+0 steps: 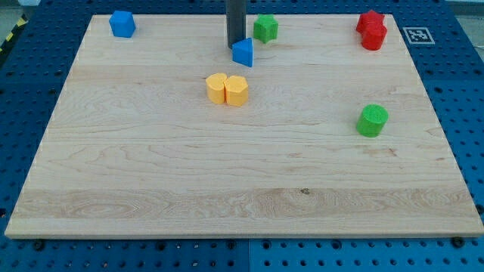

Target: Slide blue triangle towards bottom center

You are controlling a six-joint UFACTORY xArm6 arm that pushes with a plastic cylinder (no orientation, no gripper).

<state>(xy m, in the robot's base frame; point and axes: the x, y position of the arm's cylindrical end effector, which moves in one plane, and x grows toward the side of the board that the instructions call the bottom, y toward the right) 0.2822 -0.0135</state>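
Observation:
The blue triangle (pixel 243 52) lies near the view's top centre of the wooden board (pixel 242 181). My tip (pixel 235 47) is the lower end of a dark rod that comes down from the view's top edge. It touches the triangle's upper left side. A green star-shaped block (pixel 265 28) sits just to the upper right of the triangle.
Two yellow blocks (pixel 227 89) sit side by side just below the triangle. A blue block (pixel 122 23) is at the top left. Two red blocks (pixel 372 30) are at the top right. A green cylinder (pixel 372 120) is at the right.

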